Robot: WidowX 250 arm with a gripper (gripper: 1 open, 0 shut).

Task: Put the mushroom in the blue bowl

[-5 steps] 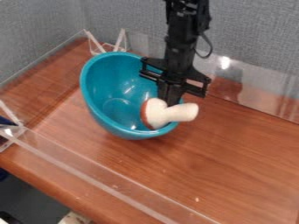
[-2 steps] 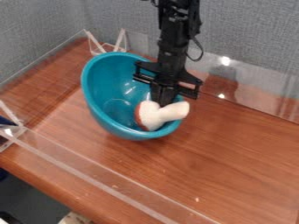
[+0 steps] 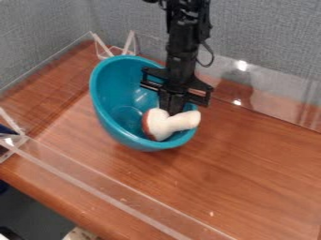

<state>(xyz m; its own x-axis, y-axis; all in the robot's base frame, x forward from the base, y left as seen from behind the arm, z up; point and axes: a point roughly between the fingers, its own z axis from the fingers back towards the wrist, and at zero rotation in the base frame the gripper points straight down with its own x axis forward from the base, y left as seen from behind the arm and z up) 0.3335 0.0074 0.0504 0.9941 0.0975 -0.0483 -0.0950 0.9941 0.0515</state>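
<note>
Smooth, reddish-brown wood-grain tabletop, faintly shiny, fenced by clear acrylic walls. Grey, coarse-textured backdrop behind.

Left of centre: the blue bowl, round and deep, glossy turquoise plastic, plain and unmarked, with light glinting off its inner wall.

Over the bowl's 4 o'clock rim: a slim black gripper, matte and angular, pointing straight down from a thin dark arm. Fingers pinched almost together, clamped on the mushroom at about mid-length.

Mushroom turned sideways in that grip. Rounded cap, cream tinged pinkish-orange, toward 9 o'clock and within the bowl's opening. Thick, pale, smooth stem toward 3 o'clock, jutting out over the rim. Cannot tell whether touching the rim or just clear of it.
</note>
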